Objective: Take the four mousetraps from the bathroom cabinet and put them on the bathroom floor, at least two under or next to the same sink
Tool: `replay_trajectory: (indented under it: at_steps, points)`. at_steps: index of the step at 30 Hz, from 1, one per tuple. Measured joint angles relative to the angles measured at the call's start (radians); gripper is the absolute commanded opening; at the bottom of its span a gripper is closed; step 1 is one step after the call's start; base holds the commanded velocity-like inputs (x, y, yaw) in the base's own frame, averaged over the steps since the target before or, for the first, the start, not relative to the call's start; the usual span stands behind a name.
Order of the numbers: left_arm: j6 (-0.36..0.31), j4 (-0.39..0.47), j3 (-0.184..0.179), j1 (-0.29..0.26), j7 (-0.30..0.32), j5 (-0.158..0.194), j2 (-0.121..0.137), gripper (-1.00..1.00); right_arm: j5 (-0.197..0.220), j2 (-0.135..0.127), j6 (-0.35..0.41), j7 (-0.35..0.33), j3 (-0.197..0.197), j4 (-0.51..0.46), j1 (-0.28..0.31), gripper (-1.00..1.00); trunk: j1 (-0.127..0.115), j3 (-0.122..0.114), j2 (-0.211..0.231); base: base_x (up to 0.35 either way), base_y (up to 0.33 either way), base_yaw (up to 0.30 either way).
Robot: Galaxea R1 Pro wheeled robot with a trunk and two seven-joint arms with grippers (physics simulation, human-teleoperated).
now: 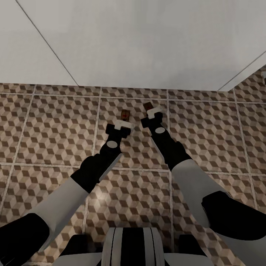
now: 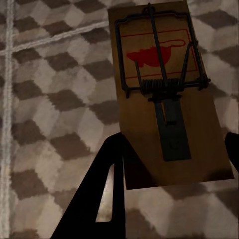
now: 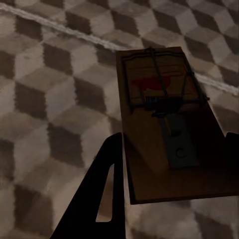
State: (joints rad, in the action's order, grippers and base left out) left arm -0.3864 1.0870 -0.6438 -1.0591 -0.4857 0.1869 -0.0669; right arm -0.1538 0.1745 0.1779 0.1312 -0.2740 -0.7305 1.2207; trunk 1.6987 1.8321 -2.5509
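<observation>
Flat, even simulator light, no glare; soft blurry floor tiles point(image 2: 45, 99) in dimmer wrist views.

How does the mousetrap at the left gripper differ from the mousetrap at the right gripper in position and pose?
In the head view, the left mousetrap lies nearer the robot; the right mousetrap sits closer to the white wall. The left one points straight ahead, while the right one is turned slightly. Both are brown wooden plates with wire parts and a red mouse print, each between its gripper's fingers, left gripper and right gripper, over the cube-patterned floor.
</observation>
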Motion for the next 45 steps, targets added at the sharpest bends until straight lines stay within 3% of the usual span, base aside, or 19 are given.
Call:
replay_trajectory:
  at_steps: [7, 12, 16, 30, 36, 45]
  points:
    - [0.004, 0.014, 0.001, 0.000, 0.002, 0.002, 0.037, -1.00, 0.000, 0.000, -0.070, -0.002, 0.000, 0.038, 0.000, -1.00, 0.000, 0.000, 0.000, 0.000, 0.000, 0.000]
    - [0.060, 0.005, 0.001, 0.000, 0.005, 0.006, 0.047, -1.00, 0.000, 0.000, -0.138, -0.003, 0.000, 0.104, 0.000, -1.00, 0.000, 0.000, 0.000, 0.000, 0.000, 0.000]
    - [0.106, -0.027, 0.001, 0.000, 0.006, 0.009, 0.049, -1.00, -0.002, 0.000, -0.170, -0.003, 0.000, 0.123, 0.000, -1.00, 0.000, 0.000, 0.000, 0.000, 0.000, 0.000]
    - [0.146, -0.100, 0.002, 0.000, 0.008, 0.010, 0.047, -1.00, -0.003, 0.000, -0.188, -0.003, 0.000, 0.151, 0.000, -1.00, 0.000, 0.000, 0.000, 0.032, 0.000, 0.000]
    - [0.242, -0.158, 0.002, 0.000, 0.009, 0.011, 0.043, -1.00, -0.002, 0.000, -0.226, -0.004, 0.001, 0.185, 0.000, -1.00, 0.000, 0.000, 0.000, 0.219, 0.000, 0.000]
    - [0.263, -0.172, 0.002, 0.000, 0.009, 0.012, 0.042, -1.00, -0.002, 0.000, -0.234, -0.004, 0.001, 0.197, 0.000, -1.00, -0.001, 0.000, 0.000, 0.306, 0.000, 0.000]
